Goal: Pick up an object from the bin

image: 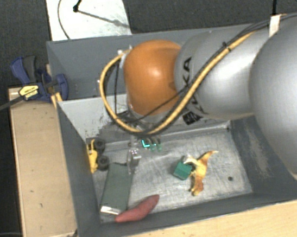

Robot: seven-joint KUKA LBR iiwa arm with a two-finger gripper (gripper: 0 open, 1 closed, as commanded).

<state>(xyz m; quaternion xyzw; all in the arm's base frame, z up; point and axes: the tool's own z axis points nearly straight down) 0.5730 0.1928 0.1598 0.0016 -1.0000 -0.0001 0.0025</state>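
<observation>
The dark green flat slab (117,188) lies slanted at the lower left of the bin (80,174). My gripper (134,158) hangs over its upper end; open or closed, I cannot tell. A red oblong piece (138,209) lies just beside its lower end. A yellow toy (93,155) sits further left, and a green block (181,169) sits to the right.

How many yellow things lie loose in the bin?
2. A yellow toy vehicle stands by the left wall of the bin; a yellow banana-shaped thing lies right of centre, beside a green block. The arm may hide more.
</observation>
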